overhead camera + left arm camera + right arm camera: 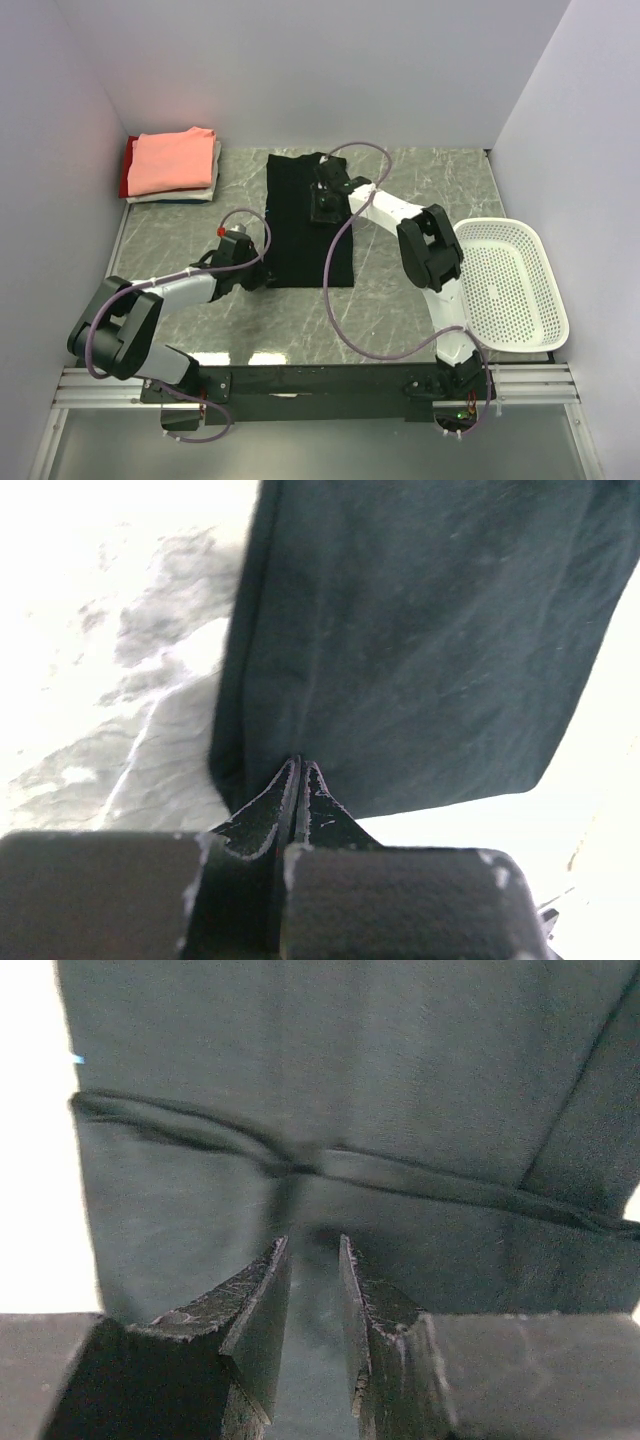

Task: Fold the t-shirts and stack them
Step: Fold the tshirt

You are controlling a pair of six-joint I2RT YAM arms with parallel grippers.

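Observation:
A large black t-shirt lies folded into a long strip in the middle of the table. My left gripper is at the strip's near left edge. In the left wrist view its tips are pressed together on the hem of the black cloth by a corner. My right gripper hovers over the far half of the shirt. Its jaws stand a little apart, with black cloth beneath and a fold ridge just ahead. At the back left, the folded shirts are stacked: salmon-pink on top, white and red below.
A white mesh basket stands at the right edge of the table. Grey walls close in the left, back and right sides. Purple cables loop from both arms over the marble tabletop.

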